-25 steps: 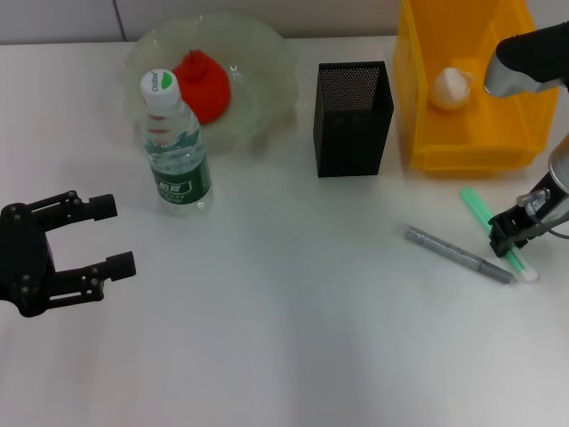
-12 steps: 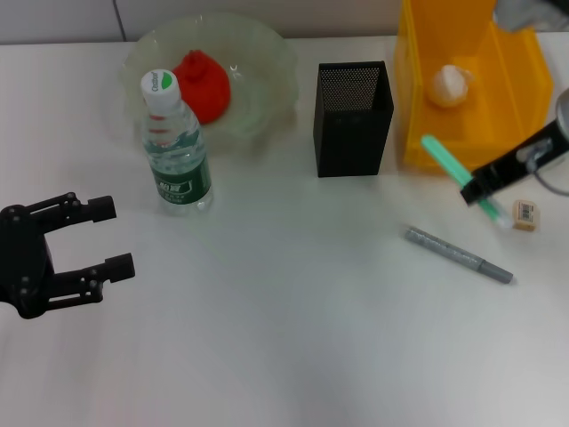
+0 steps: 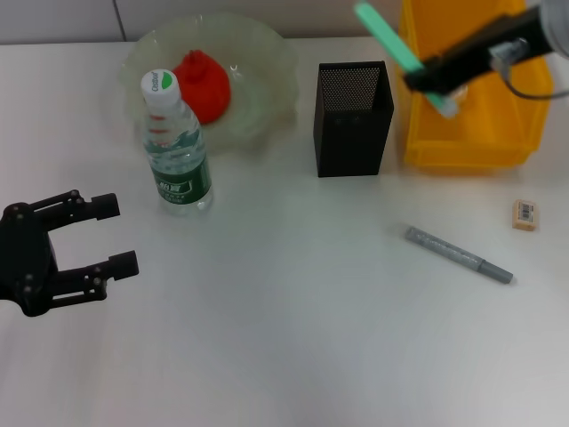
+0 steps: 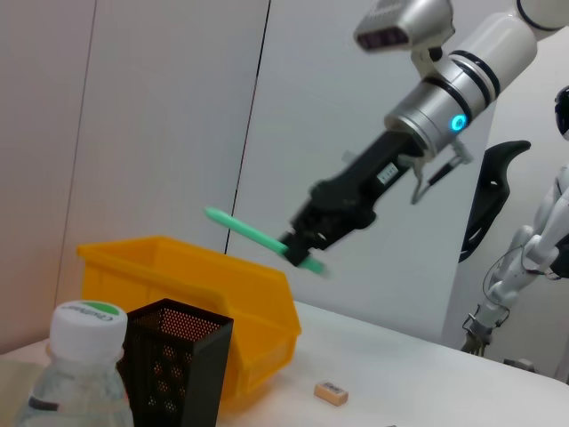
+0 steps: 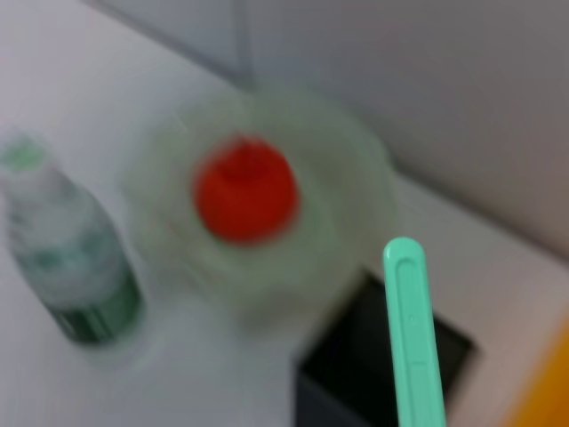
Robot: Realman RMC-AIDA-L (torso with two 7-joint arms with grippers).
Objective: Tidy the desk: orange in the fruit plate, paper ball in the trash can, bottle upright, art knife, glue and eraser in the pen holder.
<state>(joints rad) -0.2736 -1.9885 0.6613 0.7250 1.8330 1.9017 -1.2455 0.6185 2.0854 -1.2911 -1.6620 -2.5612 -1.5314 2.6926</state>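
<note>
Above the yellow bin (image 3: 353, 118), the right gripper (image 3: 433, 76) now carries the green art knife (image 3: 396, 49) clamped and tilted — lifted off the desk a second ago, uncovering the eraser (image 3: 524, 214). Dropping it in the pen holder looks next — the left gripper (image 3: 93, 236) waits open.

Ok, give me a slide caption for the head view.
Right gripper carries a green stick above the yellow bin; eraser waits on the desk.

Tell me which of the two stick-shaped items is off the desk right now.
The green stick, shut in the right gripper above the yellow bin. The grey one lies flat on the desk.
</note>
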